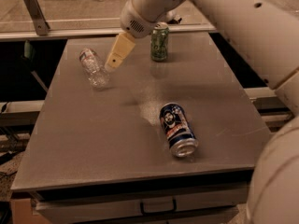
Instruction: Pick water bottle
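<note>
Arm (224, 13): I'm holding it slanted down.
Gripper (112, 65): hovering just beside water bottle (93, 68); I can't tell its state.
Surface: grey table (93, 139).

The grey table (93, 139) carries the water bottle (93, 68) on its side far left, a green can (160, 42) upright far centre, a dark blue can (177, 129) on its side near right; the gripper (113, 64) hangs just beside the bottle

pincer (112, 65) beside water bottle (94, 68), arm (243, 27) cut off
</note>
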`<state>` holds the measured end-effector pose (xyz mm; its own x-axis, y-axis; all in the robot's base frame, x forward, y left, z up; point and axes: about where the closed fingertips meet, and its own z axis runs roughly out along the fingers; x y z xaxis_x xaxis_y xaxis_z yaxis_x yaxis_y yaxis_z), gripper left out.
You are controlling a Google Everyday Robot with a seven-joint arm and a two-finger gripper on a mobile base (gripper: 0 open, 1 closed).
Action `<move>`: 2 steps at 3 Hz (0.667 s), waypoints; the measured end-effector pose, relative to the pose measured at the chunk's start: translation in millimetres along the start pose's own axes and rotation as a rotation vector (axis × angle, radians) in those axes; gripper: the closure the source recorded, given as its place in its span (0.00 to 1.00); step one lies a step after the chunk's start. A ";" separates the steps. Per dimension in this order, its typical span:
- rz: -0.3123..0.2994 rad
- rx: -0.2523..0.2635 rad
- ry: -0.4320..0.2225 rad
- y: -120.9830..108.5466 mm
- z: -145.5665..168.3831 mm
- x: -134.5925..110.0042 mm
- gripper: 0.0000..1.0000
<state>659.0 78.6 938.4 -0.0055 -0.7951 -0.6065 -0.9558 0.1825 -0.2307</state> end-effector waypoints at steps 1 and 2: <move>0.049 -0.004 -0.041 -1.5 52.2 -29.1 0.00; 0.151 0.016 -0.069 -6.7 93.7 -37.9 0.00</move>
<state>693.2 161.7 891.7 -0.1282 -0.7165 -0.6857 -0.9408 0.3066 -0.1446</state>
